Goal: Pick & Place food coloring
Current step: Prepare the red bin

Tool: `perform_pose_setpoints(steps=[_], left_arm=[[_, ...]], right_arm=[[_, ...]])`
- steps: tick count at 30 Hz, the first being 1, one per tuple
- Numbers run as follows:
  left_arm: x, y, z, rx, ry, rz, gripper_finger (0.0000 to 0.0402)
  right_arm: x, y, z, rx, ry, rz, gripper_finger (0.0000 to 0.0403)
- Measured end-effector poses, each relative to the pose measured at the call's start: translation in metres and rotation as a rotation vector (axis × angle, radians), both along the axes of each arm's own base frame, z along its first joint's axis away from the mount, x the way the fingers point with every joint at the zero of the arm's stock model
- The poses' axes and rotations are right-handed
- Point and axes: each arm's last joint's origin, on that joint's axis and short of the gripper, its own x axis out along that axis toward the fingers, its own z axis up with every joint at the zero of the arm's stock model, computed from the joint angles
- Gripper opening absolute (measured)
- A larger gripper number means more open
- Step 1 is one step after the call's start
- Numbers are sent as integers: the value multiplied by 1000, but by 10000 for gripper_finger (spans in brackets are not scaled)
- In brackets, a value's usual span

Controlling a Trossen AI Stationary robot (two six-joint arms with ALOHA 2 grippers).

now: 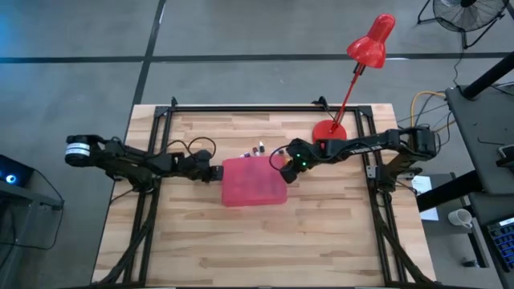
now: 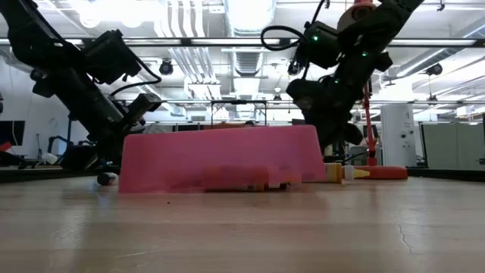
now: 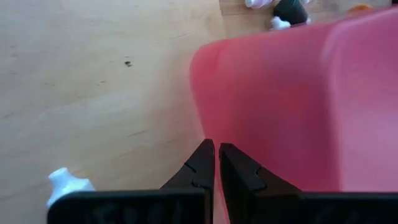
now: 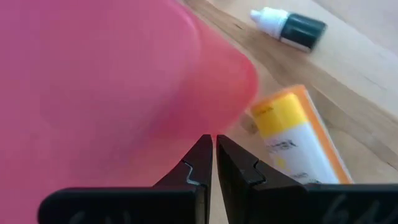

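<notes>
A pink-red tray (image 1: 253, 181) lies in the middle of the table, seemingly upside down, with blurred small shapes under its near edge (image 2: 235, 179). Food coloring bottles lie around it: a few behind its far edge (image 1: 259, 149), a dark green one (image 4: 301, 30), a yellow-orange one (image 4: 298, 140) and a white-capped one (image 3: 65, 184). My left gripper (image 1: 218, 172) is shut at the tray's left side (image 3: 205, 118). My right gripper (image 1: 283, 166) is shut at the tray's far right corner (image 4: 239, 74). My left gripper has its shut fingertips (image 3: 205, 155) against the tray's left wall (image 3: 208, 127), coming from the table's left and slanting down. The tray is tilted, its right side raised off the table. My right gripper's shut fingertips (image 4: 202, 152) stand at the tray's far right corner; whether they touch it I cannot tell.
A red desk lamp stands at the back right, its base (image 1: 329, 129) on the table just behind my right arm and its head (image 1: 371, 44) beyond the far edge. A black frame (image 1: 265, 107) runs along the table's far and side edges.
</notes>
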Motion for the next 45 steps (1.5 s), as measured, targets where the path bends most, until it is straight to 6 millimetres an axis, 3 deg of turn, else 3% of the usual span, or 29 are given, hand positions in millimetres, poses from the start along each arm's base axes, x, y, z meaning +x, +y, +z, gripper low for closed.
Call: perform_pose_setpoints(steps=[10,18,30,38,45], left_arm=[[4,5,6,41,4,-6,0],[16,8,25,139,26,-67,0],[33,11,80,235,224,-172,0],[41,12,125,270,244,-216,0],[40,14,145,340,281,-211,0]], right_arm=[[12,-5,16,-71,-35,43,18],[16,-11,32,-222,10,27,17],[21,-10,62,-235,90,86,17],[21,-7,100,-202,166,99,17],[22,-5,130,-217,164,124,18]])
